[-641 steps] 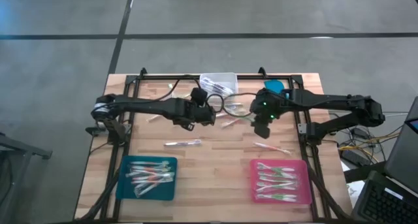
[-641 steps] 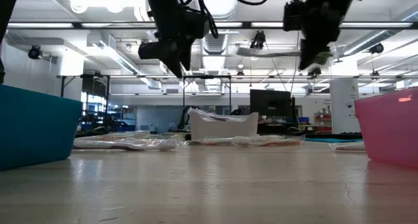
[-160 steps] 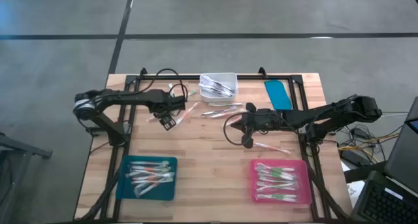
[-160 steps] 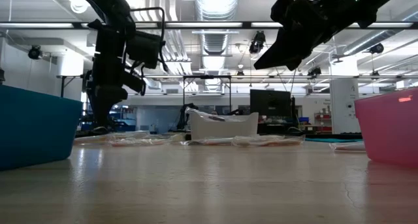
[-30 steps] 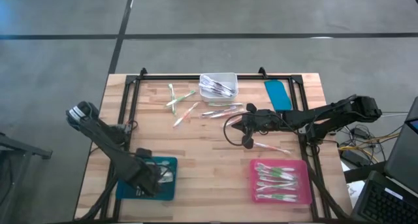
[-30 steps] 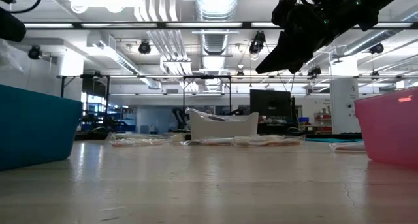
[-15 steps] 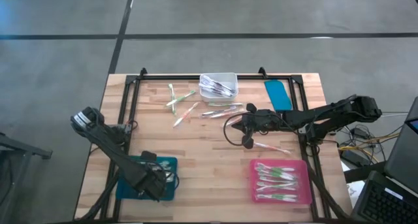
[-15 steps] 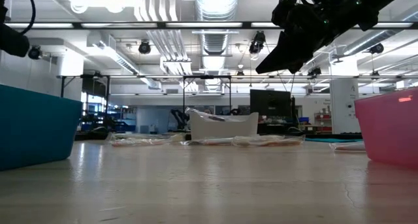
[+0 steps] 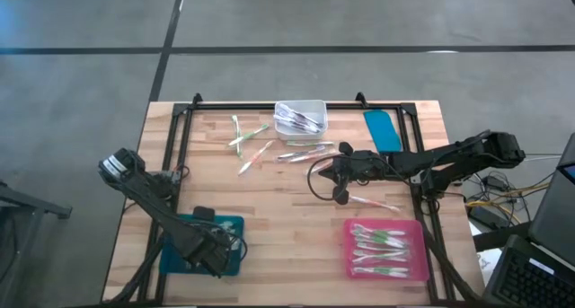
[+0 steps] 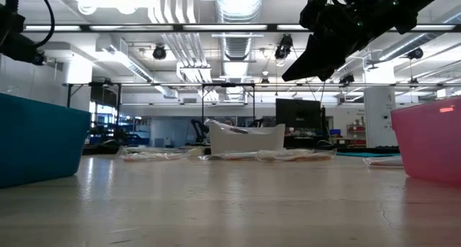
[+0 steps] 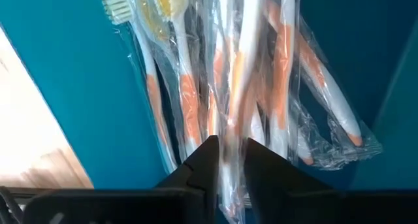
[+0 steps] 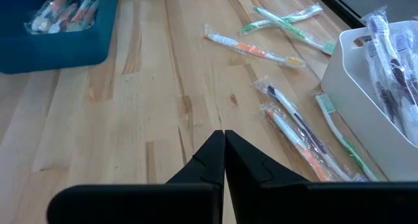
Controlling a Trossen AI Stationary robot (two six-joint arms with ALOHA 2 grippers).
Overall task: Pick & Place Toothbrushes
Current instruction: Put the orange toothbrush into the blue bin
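My left gripper point(image 9: 211, 250) points down into the teal tray point(image 9: 175, 254) at the table's near left, shut to a narrow slit on a wrapped orange-and-white toothbrush point(image 11: 230, 87). Several more wrapped toothbrushes point(image 11: 186, 93) lie flat on the tray floor beneath it. My right gripper point(image 12: 224, 138) hangs shut and tilted over the table's middle point(image 9: 334, 171), touching nothing. Loose toothbrushes lie on the wood: green ones point(image 9: 239, 134), an orange one point(image 9: 253, 157), a few point(image 9: 304, 152) by the bin, and one point(image 9: 373, 203) below the right arm. My left gripper pinches the wrapped toothbrush point(image 11: 232, 142) between its two fingers, coming from above and pointing down. The brush runs on from the fingertips toward the pile in the teal tray. Which end the fingers have is hidden by the fingers themselves.
A pink tray point(image 9: 415, 254) with several toothbrushes sits at the near right. A white bin point(image 9: 316, 106) with wrapped brushes stands at the far middle, a flat teal lid point(image 9: 382, 130) beside it. Black frame rails point(image 9: 180, 146) run along both sides. Bare wood lies between the two trays.
My left gripper has sunk toward the teal tray and shifted a long way toward the table's near left. My right arm has turned and shifted a little to the left.
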